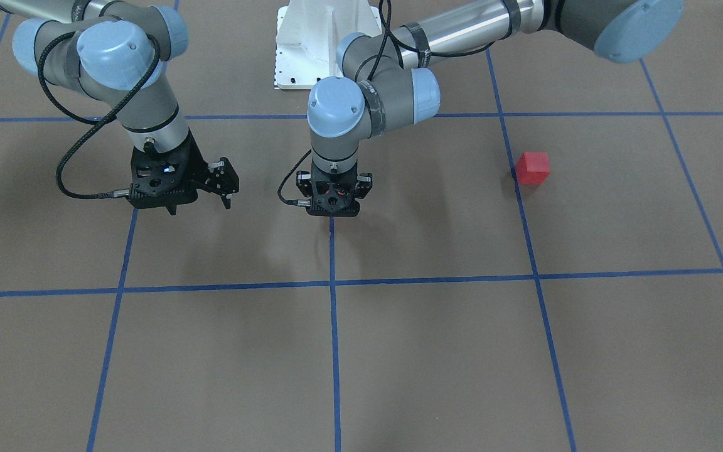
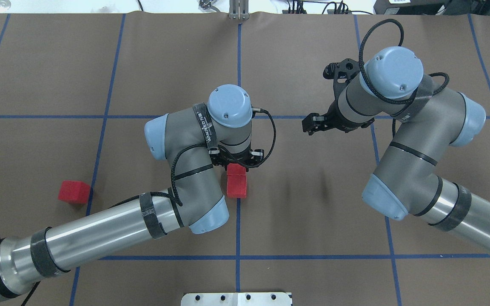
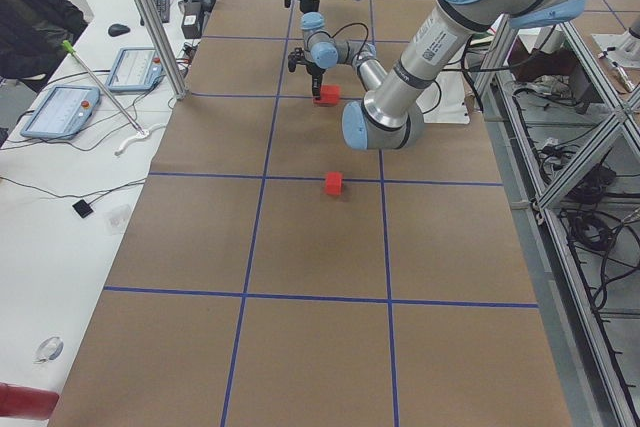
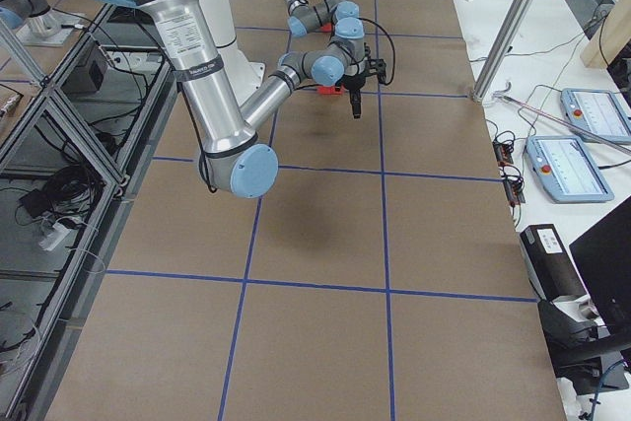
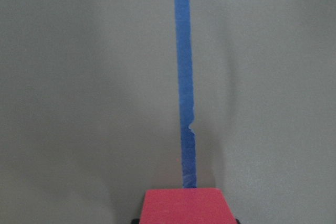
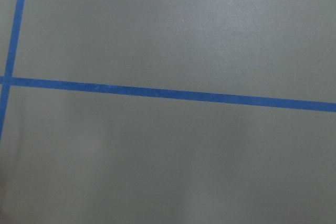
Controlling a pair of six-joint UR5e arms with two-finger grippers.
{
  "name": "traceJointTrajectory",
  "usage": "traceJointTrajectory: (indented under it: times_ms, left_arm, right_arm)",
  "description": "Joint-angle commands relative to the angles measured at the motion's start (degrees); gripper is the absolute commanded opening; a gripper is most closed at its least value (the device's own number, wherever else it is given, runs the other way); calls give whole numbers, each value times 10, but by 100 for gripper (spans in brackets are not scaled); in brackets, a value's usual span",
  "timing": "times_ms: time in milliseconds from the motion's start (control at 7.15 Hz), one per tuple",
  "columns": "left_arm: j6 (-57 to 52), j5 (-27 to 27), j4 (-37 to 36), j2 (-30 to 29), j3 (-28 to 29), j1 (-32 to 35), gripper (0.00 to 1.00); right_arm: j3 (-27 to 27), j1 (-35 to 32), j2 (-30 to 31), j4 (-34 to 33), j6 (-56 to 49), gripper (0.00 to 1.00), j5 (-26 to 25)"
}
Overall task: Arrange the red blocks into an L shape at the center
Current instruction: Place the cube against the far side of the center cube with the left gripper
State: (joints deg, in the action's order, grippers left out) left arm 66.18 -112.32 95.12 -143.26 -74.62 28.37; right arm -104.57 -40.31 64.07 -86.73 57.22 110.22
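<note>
Roughly two-thirds done: left gripper (image 1: 334,202) clamps one small bright-red matte cube (image 2: 235,169) at centre, butted against second red cube (image 2: 237,188); third red cube (image 2: 74,192) sits well off to robot's left; right gripper (image 2: 314,123) empty, jaw width can't be told.

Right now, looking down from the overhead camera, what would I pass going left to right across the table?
Lone red block → two touching red blocks at the centre → right hand, hovering apart from the blocks.
</note>
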Motion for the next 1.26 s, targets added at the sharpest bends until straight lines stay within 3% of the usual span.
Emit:
traceJointTrajectory:
  times_ms: [0, 280, 420, 560, 699, 839, 979, 1119]
  left_arm:
    - [0, 0, 0, 0, 1, -4, 0]
    - [0, 0, 0, 0, 0, -4, 0]
    - [0, 0, 1, 0, 0, -4, 6]
    - [0, 0, 0, 0, 0, -4, 31]
    - [0, 0, 1, 0, 0, -4, 65]
    - [0, 0, 1, 0, -1, -4, 84]
    - [-1, -1, 0, 0, -10, -3, 87]
    - [-2, -1, -7, 9, -38, 4, 99]
  right_arm:
    - [0, 0, 0, 1, 0, 100, 0]
    - [-1, 0, -1, 1, 0, 100, 0]
    - [-1, 0, 0, 1, 0, 100, 0]
    - [-1, 0, 0, 1, 0, 100, 0]
    - [0, 0, 0, 1, -1, 100, 0]
    - [0, 0, 0, 1, 0, 100, -1]
    - [0, 0, 0, 1, -1, 100, -1]
    - [1, 0, 0, 1, 0, 100, -1]
